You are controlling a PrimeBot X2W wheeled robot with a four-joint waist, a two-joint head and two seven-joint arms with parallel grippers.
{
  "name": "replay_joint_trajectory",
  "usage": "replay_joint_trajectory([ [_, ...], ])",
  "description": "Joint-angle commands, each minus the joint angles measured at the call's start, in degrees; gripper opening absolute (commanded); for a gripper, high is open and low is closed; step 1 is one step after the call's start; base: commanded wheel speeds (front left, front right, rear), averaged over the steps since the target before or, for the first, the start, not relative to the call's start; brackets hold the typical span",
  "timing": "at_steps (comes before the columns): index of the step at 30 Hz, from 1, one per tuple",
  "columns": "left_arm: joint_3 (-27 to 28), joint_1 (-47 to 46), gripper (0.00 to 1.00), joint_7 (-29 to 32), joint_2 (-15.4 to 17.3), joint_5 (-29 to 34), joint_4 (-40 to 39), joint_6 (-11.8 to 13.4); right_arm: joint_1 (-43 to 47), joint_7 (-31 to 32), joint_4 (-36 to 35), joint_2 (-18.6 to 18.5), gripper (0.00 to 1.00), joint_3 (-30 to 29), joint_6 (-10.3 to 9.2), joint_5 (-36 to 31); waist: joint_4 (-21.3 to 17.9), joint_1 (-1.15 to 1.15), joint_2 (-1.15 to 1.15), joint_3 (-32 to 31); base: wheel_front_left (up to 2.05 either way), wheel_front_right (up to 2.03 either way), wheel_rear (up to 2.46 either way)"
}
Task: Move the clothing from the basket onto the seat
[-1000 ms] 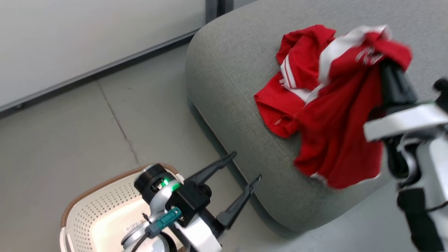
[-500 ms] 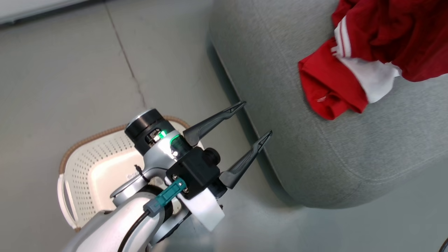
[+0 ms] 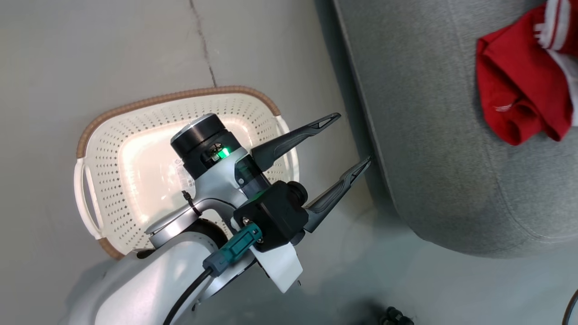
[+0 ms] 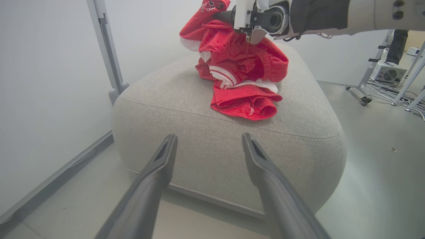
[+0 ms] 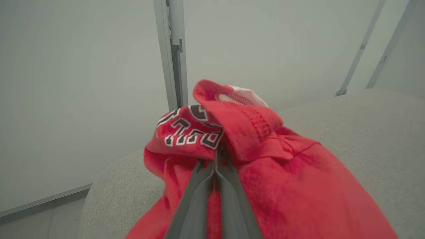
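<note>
Right gripper [image 5: 216, 157]: fingers pressed together on bunched top fold of clothing [image 4: 244, 76]. Garment slumps bunched below grip, lower folds heaped on seat [image 4: 186, 126] top, near front edge. Release likely next; right arm nearer. Left gripper [image 3: 354, 138] spread wide, empty, above basket [image 3: 106, 153] seat-side rim; clothing beyond it, higher.

you've got a pale grey floor [image 3: 113, 54] with a thin joint line [image 3: 204, 49] across it. in the left wrist view a white partition panel [image 4: 43, 83] stands at the left, a grey post [image 4: 107, 53] at its edge; far right, a white box with a round grille [image 4: 387, 71] sits by loose cables [image 4: 403, 103] and a castored frame leg [image 4: 360, 96].
</note>
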Motion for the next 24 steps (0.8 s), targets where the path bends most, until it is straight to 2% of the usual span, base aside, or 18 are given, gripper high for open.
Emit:
replay_joint_trajectory([
  [1, 0.11, -1.03, 1.0, 0.06, 0.36, 0.25, -0.28, -0.08, -0.47, -0.44, 1.57, 0.07, 0.0, -0.39, 0.01, 0.67, 1.4, 0.0, 0.0, 1.96, 0.0, 0.0, 0.0],
  [3, 0.12, -1.07, 1.0, 0.15, 0.58, 0.35, -0.42, 0.11, -0.39, -0.45, 2.18, 0.26, 0.0, -0.57, 0.01, 0.6, 1.34, 0.0, 0.0, 2.19, 0.0, 0.0, 0.0],
  [4, 0.17, -1.04, 1.0, 0.16, 0.72, 0.34, -0.38, 0.21, -0.32, -0.45, 2.33, 0.21, 0.23, -1.11, 0.0, 0.63, 1.24, 0.0, 0.0, 2.18, 0.0, 0.0, 0.0],
  [5, 0.17, -1.04, 1.0, 0.16, 0.72, 0.34, -0.38, 0.21, -0.32, -0.45, 2.33, 0.21, 0.23, -1.11, 0.0, 0.63, 1.24, 0.0, 0.0, 2.18, 0.0, 0.0, 0.0],
  [6, 0.25, -0.97, 1.0, 0.09, 0.84, 0.25, -0.24, 0.24, -0.2, -0.45, 2.08, 0.25, 0.73, -1.5, 0.0, 0.37, 1.12, 0.0, 0.0, 2.01, 0.0, 0.0, 0.0],
  [7, 0.31, -0.93, 1.0, -0.06, 0.88, 0.06, -0.07, 0.23, 0.17, -0.45, 1.75, 0.37, 1.0, -1.58, 0.01, -0.04, 1.02, 0.0, 0.0, 1.74, 0.0, 0.0, 0.0],
  [15, 1.07, 2.85, 1.0, -3.61, 0.38, -2.54, 3.1, 1.93, 6.45, -0.41, -0.55, 2.55, 1.0, -0.75, 0.0, -4.43, 0.17, 0.0, 0.0, -6.62, 0.0, 0.0, 0.0],
  [24, 2.6, 10.53, 1.0, -8.14, -1.39, -6.51, 6.12, 6.24, 17.48, -0.4, -6.96, 3.43, 1.0, -0.13, 0.01, -6.9, 1.97, 0.0, 0.0, -17.21, 0.0, 0.0, 0.0],
])
